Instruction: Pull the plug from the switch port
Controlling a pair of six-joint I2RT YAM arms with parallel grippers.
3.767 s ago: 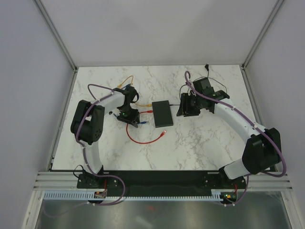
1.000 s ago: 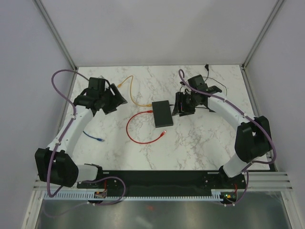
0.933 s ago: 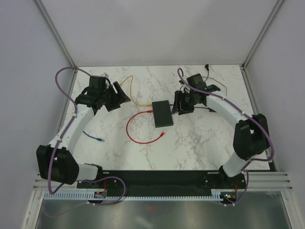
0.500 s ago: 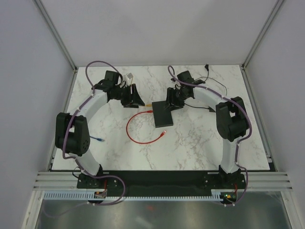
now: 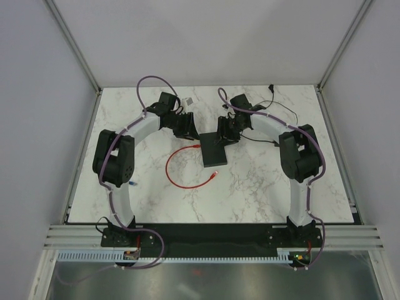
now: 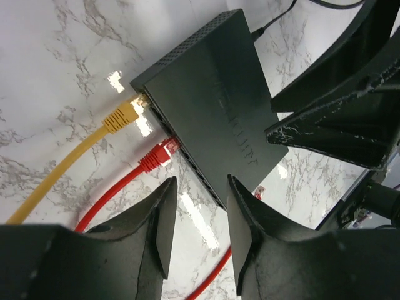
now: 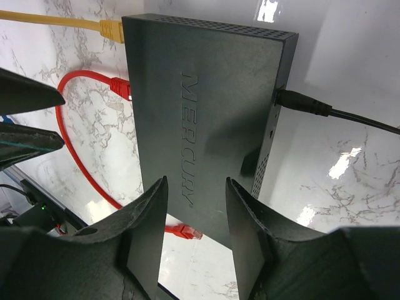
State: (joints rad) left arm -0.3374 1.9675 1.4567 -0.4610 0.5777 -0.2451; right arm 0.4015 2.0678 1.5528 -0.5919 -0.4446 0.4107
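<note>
Red plug (image 6: 156, 156) in switch (image 6: 212, 100), just beyond left gripper (image 6: 200, 187), seemingly apart

My left gripper (image 5: 186, 129) hangs at eleven o'clock from the switch (image 5: 213, 154), my right gripper (image 5: 227, 132) at one. Far red plug (image 6: 124, 116) enters its nine o'clock side, near red plug lies loose at six; the cable (image 5: 181, 177) loops at seven.

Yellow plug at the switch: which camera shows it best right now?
Left wrist: the yellow plug is large and unobstructed at the switch corner port, beside the red plug. Right wrist shows it small at the frame's top edge. In the top external view I cannot make it out.
</note>
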